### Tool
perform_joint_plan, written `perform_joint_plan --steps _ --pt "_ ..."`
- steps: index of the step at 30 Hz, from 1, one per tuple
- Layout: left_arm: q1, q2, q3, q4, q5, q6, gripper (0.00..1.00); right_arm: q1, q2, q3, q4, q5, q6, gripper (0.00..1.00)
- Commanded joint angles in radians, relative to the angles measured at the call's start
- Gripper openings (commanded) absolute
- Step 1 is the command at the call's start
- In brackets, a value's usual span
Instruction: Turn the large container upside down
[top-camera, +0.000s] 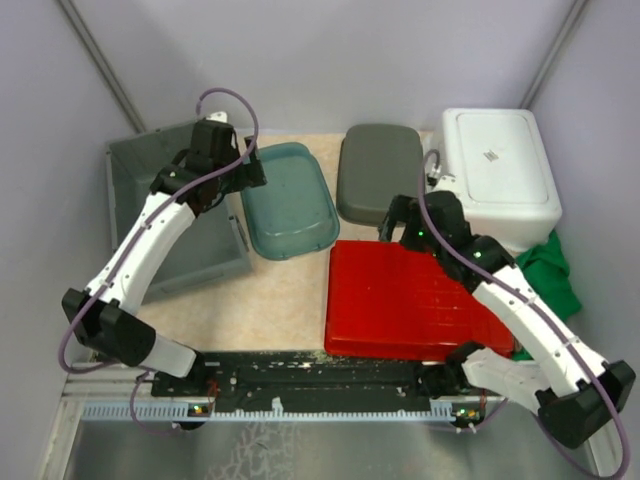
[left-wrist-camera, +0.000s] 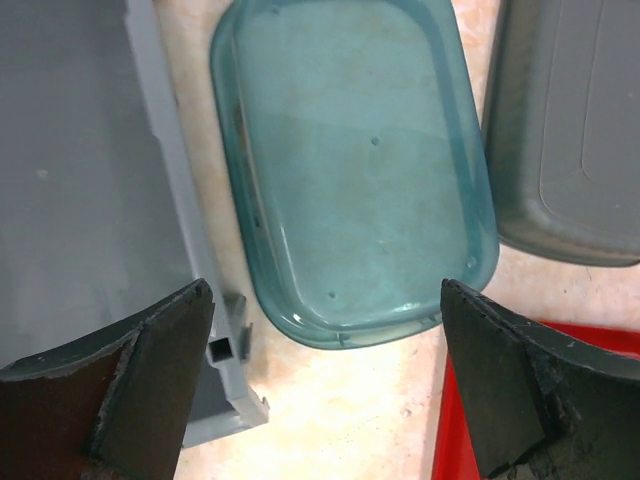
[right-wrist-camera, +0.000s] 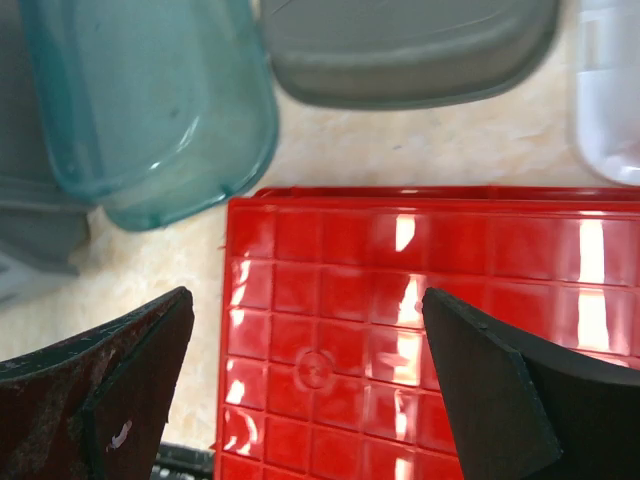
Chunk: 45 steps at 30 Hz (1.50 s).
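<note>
A large red container (top-camera: 410, 300) lies at centre right with its grid-ribbed underside facing up; it also shows in the right wrist view (right-wrist-camera: 420, 330). A large grey bin (top-camera: 170, 215) stands at the left, and I cannot tell which way up it is. My left gripper (top-camera: 250, 170) is open and empty above the gap between the grey bin's edge (left-wrist-camera: 170, 200) and a teal container (left-wrist-camera: 350, 170). My right gripper (top-camera: 400, 225) is open and empty above the red container's far left part. Its fingertips (right-wrist-camera: 150, 330) are spread wide.
The teal container (top-camera: 290, 200) and a dark grey container (top-camera: 378, 172) lie at the back centre. A white container (top-camera: 498, 165) stands at the back right with green cloth (top-camera: 550, 275) beside it. Walls close in on the left, back and right. The arm bases sit on a black rail (top-camera: 310, 375).
</note>
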Motion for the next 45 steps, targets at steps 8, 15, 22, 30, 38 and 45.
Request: perform_joint_plan --steps 8,15,22,30,38,45 --pt "0.227 -0.077 -0.015 -0.034 0.180 0.028 1.00 0.292 0.428 0.258 0.140 -0.108 -0.015 0.99" --pt "0.229 -0.032 -0.081 -0.005 0.287 0.025 0.99 0.349 0.660 0.405 0.162 -0.134 -0.001 0.99" --pt "0.232 0.017 -0.129 0.033 0.281 0.036 0.85 0.361 0.842 0.488 0.188 -0.143 0.038 0.98" --pt "0.246 0.061 -0.169 0.041 0.270 0.022 0.50 0.361 0.978 0.558 0.256 -0.112 0.051 0.76" --pt "0.247 0.071 -0.204 0.009 0.286 0.019 0.21 0.353 1.130 0.694 0.282 -0.061 0.039 0.47" --pt "0.248 -0.032 -0.276 -0.022 0.285 -0.003 0.17 0.302 1.265 0.888 0.258 -0.053 0.045 0.45"
